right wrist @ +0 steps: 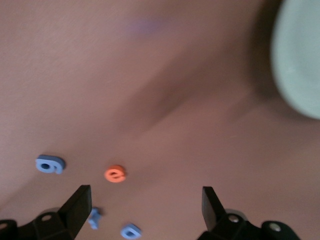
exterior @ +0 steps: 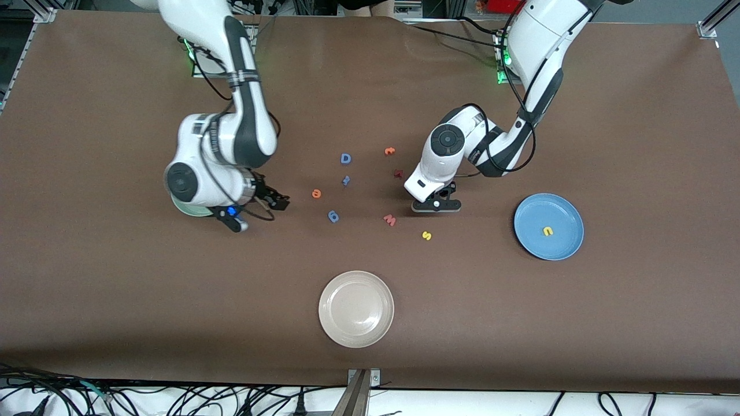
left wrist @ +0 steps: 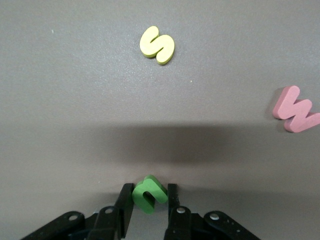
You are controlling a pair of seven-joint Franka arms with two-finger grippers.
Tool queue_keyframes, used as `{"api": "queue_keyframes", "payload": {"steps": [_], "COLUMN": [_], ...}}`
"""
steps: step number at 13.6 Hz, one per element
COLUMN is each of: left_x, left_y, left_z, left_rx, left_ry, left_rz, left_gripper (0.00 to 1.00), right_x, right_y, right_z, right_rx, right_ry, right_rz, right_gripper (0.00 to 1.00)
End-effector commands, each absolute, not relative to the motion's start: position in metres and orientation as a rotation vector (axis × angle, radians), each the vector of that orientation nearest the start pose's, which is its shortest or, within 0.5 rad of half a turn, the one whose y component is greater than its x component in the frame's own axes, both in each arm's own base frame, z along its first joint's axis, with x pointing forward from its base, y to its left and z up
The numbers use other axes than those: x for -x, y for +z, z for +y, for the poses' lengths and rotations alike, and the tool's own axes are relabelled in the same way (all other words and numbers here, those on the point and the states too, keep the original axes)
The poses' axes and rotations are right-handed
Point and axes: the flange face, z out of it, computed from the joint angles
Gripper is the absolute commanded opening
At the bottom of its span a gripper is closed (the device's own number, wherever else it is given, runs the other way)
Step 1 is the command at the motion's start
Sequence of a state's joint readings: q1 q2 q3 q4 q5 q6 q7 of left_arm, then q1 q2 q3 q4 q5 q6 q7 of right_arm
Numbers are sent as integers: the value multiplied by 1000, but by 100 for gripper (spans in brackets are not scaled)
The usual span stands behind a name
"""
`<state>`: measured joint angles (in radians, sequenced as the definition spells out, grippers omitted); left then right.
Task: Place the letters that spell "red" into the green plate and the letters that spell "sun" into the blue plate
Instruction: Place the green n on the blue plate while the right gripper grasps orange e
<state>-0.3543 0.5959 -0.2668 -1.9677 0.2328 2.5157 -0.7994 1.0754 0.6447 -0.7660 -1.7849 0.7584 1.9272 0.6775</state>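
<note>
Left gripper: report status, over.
Left gripper shut on green n, table level. Right gripper open beside green plate. Yellow u in blue plate.

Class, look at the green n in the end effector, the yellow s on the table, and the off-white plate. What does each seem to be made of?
Green n: probably foam, with a matte face, thick flat-cut edges and soft corners.
Yellow s: the same matte, thick-slab look, likely foam too.
Off-white plate: smooth with a faint sheen on its raised rim; plastic or glazed ceramic, cannot tell which.
</note>
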Motion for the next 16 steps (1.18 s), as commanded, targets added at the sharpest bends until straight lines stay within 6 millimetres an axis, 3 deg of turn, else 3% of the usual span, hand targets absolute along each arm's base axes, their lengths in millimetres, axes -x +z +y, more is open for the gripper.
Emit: {"api": "queue_keyframes", "payload": {"steps": [1, 3, 7, 9, 11, 13, 16], "left_x": [-505, -522, -573, -597, -610, -625, -636], "left_y": [183, 195, 227, 236, 236, 241, 240], "left_z": [-342, -324, -267, -221, -180, -123, -59], "left_rx": [3118, 3106, 3049, 3049, 3036, 3034, 3037], "left_ry": [-6, -8, 94, 110, 164, 202, 215], "left_rz": [-46, -32, 41, 56, 130, 162, 186], "left_gripper": [23, 23, 23, 23, 23, 23, 27], "right_x": [-557, -553, -550, -538, -534, -528, -521], "right_y": [222, 207, 198, 191, 182, 171, 165], "right_z": [305, 319, 322, 338, 341, 347, 350], "right_rx": [2843, 2848, 2861, 2867, 2879, 2881, 2886], "right_ry": [413, 356, 350, 383, 393, 387, 405], "right_rz": [1094, 1095, 1086, 1053, 1053, 1079, 1083], "right_gripper": [98, 98, 97, 96, 96, 96, 78]}}
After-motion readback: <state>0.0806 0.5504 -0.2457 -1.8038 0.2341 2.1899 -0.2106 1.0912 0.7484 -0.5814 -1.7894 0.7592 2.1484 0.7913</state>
